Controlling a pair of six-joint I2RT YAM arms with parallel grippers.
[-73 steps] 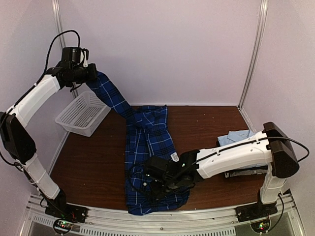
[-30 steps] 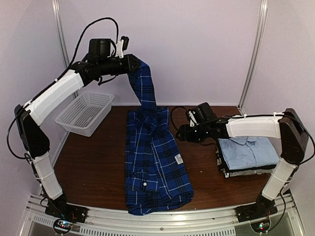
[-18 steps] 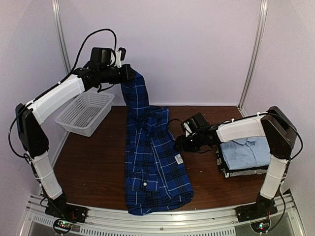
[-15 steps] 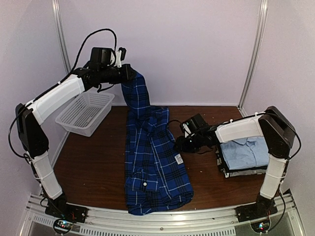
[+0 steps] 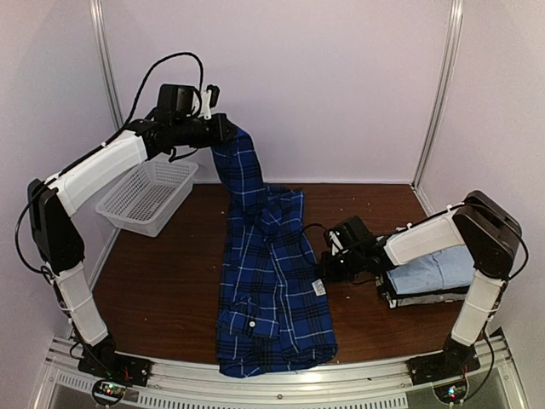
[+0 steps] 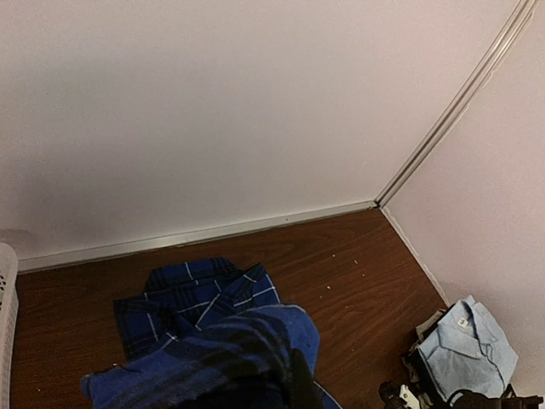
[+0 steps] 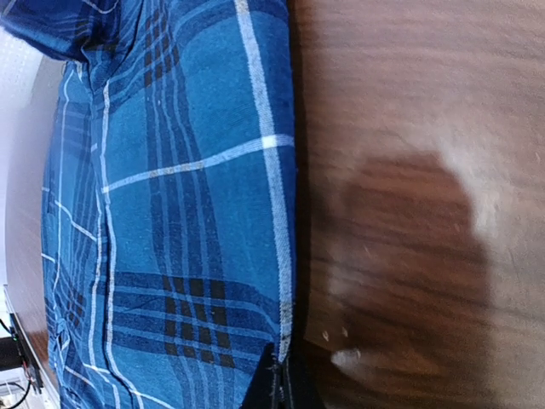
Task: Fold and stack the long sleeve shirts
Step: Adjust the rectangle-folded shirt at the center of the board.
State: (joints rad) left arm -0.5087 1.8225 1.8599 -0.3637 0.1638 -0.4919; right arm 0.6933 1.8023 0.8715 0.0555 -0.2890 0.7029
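- Pale walls [image 5: 341, 85] enclose a brown table [image 5: 170, 290].
- Plaid shirt [image 5: 268, 281] lies down the frame's middle, with one sleeve raised toward the upper left.
- Light blue shirt [image 5: 434, 268] tops a folded stack at the right.
- Left gripper [image 5: 228, 129] is clenched on the raised sleeve.
- Right gripper [image 5: 328, 266] pinches the plaid shirt's right edge.

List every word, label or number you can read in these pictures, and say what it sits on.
No text can be read in any view.
The white tag at the edge of the plaid shirt: too small to read.
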